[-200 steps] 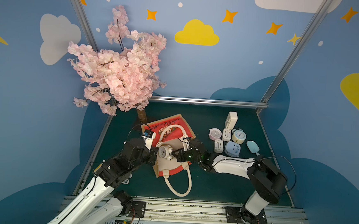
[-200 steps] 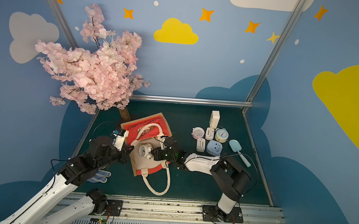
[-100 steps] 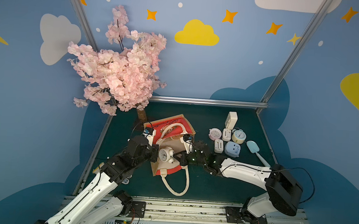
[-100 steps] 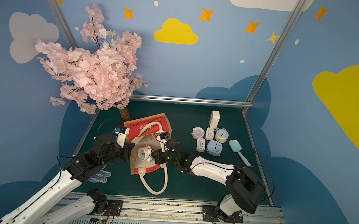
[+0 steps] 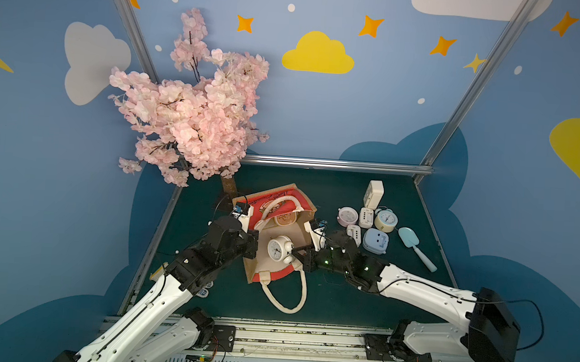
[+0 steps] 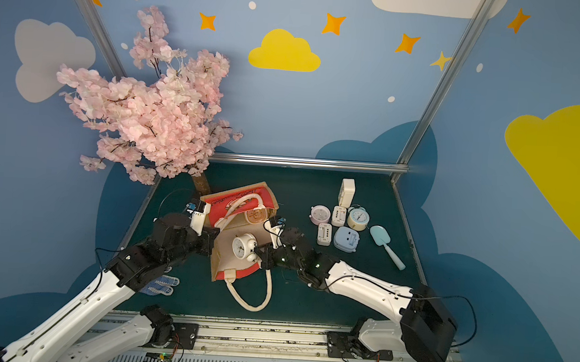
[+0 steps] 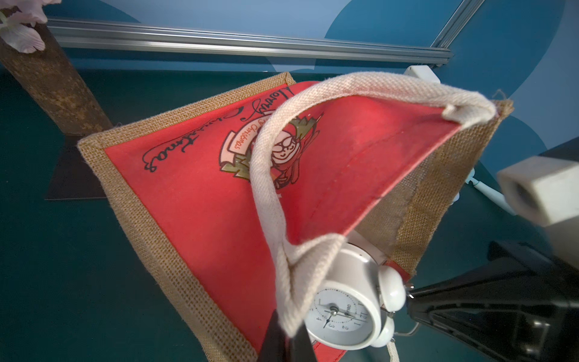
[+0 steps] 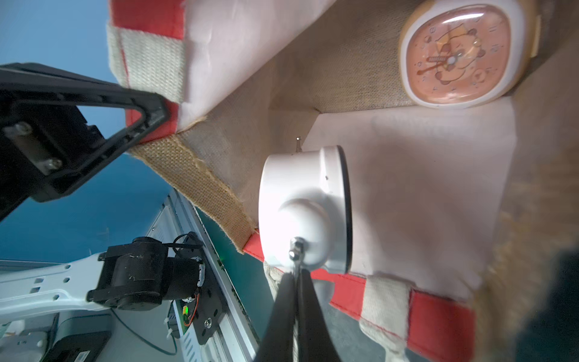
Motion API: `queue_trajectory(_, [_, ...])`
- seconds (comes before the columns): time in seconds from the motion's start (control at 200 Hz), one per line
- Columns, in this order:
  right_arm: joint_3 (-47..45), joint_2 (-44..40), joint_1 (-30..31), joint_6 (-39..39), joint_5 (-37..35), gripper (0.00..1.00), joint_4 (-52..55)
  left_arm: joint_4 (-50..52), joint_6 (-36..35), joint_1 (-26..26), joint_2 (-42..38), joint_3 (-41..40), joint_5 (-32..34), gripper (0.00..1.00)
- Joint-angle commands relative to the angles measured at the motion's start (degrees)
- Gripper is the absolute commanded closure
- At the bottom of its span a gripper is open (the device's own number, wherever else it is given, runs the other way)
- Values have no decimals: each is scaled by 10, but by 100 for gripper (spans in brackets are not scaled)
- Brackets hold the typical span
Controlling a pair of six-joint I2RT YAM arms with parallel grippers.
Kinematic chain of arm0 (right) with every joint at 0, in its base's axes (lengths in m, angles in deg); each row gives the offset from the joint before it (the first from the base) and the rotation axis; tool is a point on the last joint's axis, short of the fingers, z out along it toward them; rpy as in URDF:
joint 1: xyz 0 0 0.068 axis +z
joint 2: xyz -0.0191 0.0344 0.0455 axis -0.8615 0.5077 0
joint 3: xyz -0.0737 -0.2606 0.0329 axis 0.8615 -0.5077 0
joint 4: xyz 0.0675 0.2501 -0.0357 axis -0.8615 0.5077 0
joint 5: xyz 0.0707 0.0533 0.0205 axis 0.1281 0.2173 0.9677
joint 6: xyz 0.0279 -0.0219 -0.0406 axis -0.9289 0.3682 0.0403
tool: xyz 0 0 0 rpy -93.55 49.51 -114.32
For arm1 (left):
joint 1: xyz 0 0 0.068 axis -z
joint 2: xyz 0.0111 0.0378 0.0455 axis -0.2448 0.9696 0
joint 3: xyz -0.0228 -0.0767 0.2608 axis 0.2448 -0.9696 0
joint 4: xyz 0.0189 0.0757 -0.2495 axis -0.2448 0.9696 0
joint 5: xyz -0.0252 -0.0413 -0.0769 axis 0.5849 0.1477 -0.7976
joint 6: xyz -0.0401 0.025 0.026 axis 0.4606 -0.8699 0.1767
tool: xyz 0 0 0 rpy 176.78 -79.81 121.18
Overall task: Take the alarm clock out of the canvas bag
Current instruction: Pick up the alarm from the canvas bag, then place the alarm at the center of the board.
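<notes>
Green desk [image 5: 343, 192] is carrying everything. On it the clock [image 5: 279, 251], white with twin bells, is sitting just inside the mouth of the bag [image 5: 263, 201], over the cream lining and not yet past the red rim. The right gripper [image 8: 294, 278] is clenching the thin metal stem at a bell. The left gripper [image 7: 285, 340] is pinching the rim at a handle root, propping the mouth open. Over the last second the right arm has been drawing back and lifting and the clock has been moving with its gripper, so the pull-out is probably just starting. A pink clock [image 5: 286, 219] is lying deeper inside.
</notes>
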Motion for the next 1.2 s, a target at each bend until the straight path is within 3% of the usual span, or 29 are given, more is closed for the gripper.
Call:
queue_trajectory(0.0, [4, -34, 1, 22, -49, 100, 17, -11, 5, 0, 0, 15, -8, 93])
queue_trajectory(0.335, [35, -166, -3, 86, -155, 100, 146, -6, 14, 0, 4, 12, 7, 93])
queue_trajectory(0.666, [87, -271, -27, 148, -207, 100, 249, 3, 11, 0, 17, 21, 21, 93])
queue_trajectory(1.001, [105, -281, -104, 178, -203, 100, 291, 9, 9, 0, 22, 27, 19, 93])
queue_trajectory(1.191, [110, -235, -163, 176, -153, 100, 300, 7, 10, 0, 21, 25, 15, 93])
